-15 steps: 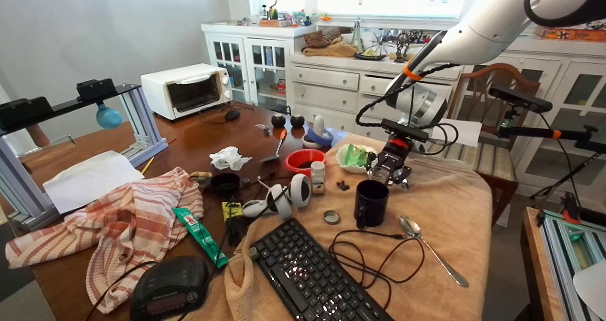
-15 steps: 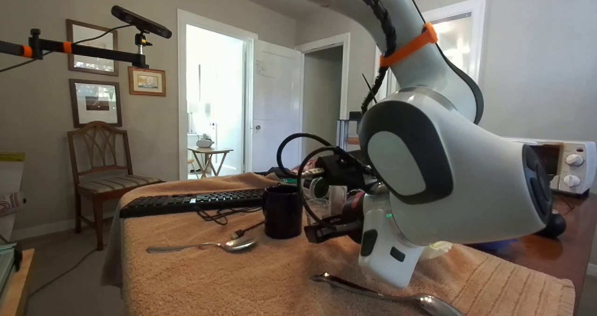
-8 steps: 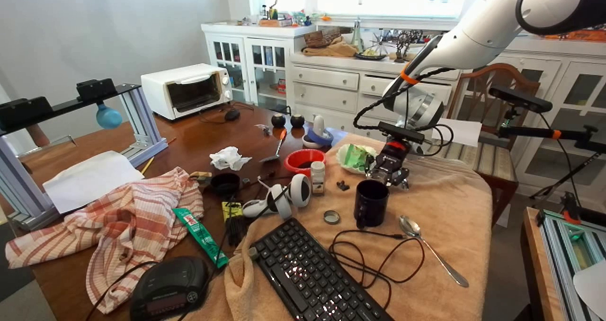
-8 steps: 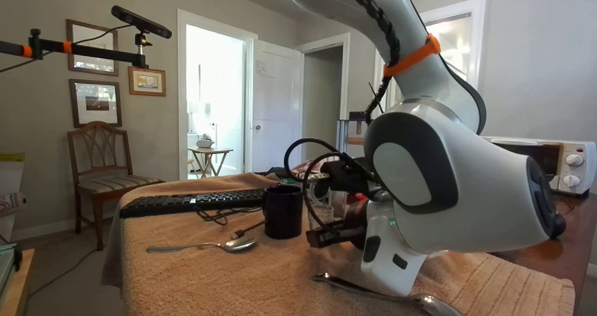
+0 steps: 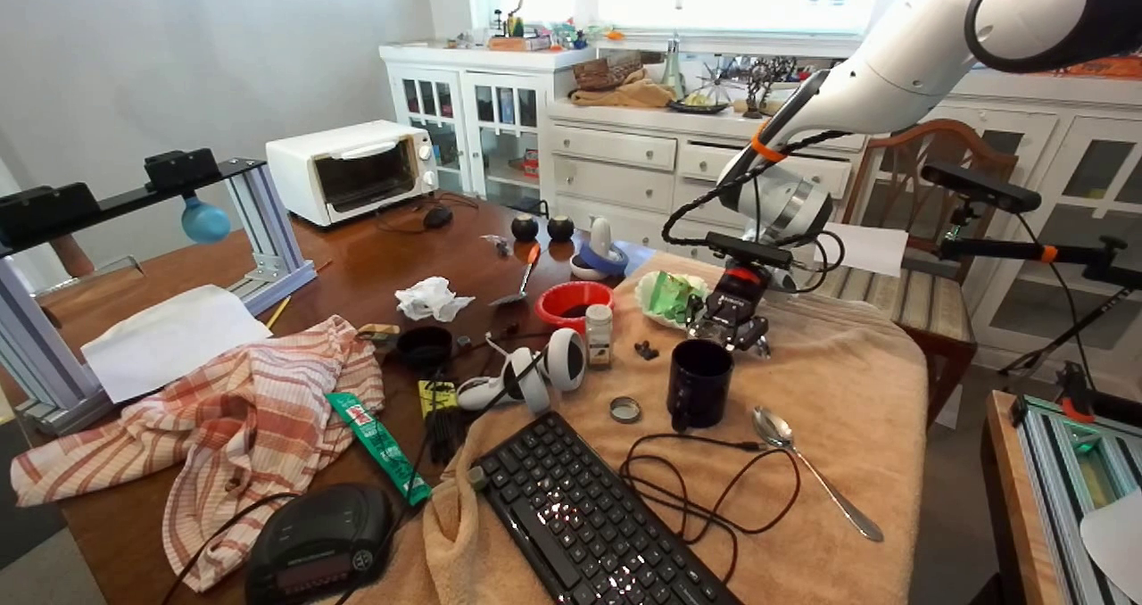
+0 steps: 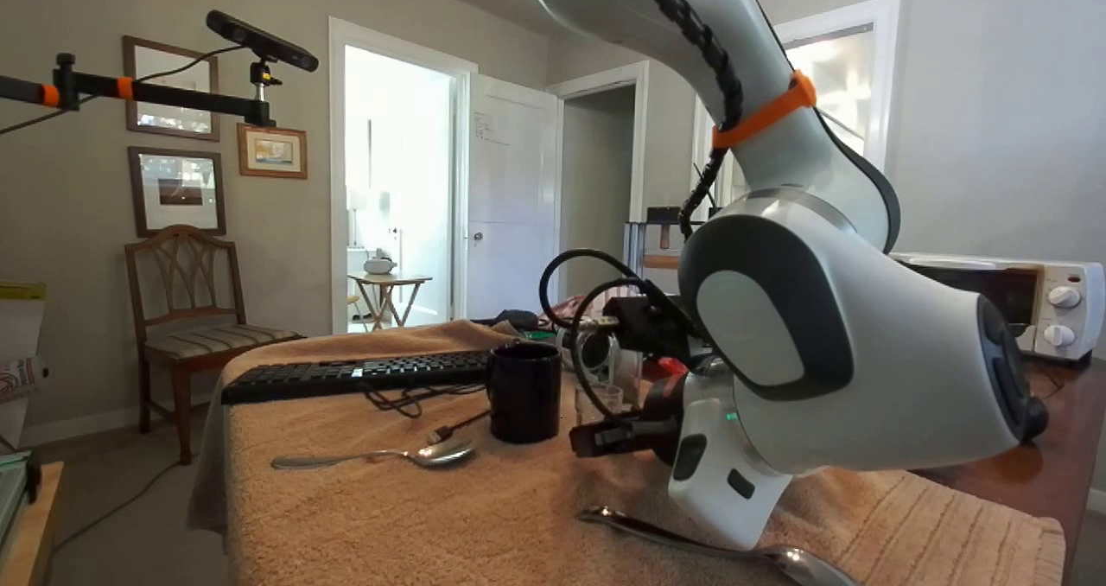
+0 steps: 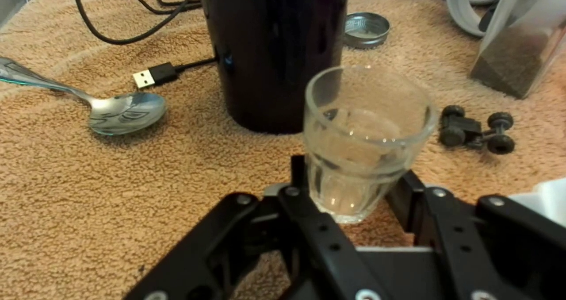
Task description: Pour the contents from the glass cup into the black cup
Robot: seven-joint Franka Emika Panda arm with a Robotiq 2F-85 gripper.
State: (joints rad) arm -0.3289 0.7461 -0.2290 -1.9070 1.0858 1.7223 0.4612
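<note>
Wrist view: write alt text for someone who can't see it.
The gripper holds a clear glass cup, roughly upright, in front of the black cup. On the tan towel, a spoon and a USB plug lie at left; a metal lid and small wheeled object at right.

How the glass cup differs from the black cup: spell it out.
The glass cup is clear and see-through; the black cup is opaque and glossy black.
The black cup has a side handle; the glass cup shows none.
The glass cup is held in the gripper; the black cup stands on the tan towel, ungripped.
Both are round and open-topped.
</note>
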